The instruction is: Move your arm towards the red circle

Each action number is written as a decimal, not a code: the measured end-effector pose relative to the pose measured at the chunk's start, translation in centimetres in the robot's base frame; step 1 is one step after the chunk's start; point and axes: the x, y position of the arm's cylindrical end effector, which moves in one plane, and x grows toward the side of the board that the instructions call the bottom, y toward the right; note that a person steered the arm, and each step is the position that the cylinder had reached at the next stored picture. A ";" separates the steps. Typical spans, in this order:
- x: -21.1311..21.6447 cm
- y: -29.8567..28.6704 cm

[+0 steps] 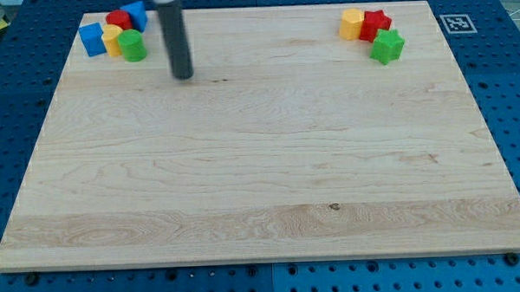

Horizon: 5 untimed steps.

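The red circle [118, 19] is found at the counter [261, 163] top-left corner, packed among other blocks. My tip [182, 77] is placed near it, at about four o'clock, not touching. No hand is fitted, so no state can be told. Only a short approach is judged left.

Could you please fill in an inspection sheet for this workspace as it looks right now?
Surface: wooden board, flat, resting on a blue perforated table.
Job's things: red circle in the cluster at the view's top left; my tip stands just right of and below that cluster, touching no block.
Clutter: same cluster holds a blue cube, blue block, yellow block and green cylinder; at the view's top right, yellow block, red star, green star.
End effector: none, only the rod.
Cables: nothing seen.
Surroundings: fiducial marker at the board's top right corner.
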 end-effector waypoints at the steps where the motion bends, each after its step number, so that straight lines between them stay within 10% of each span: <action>1: 1.6 -5.6; 5: -13.2 -16.8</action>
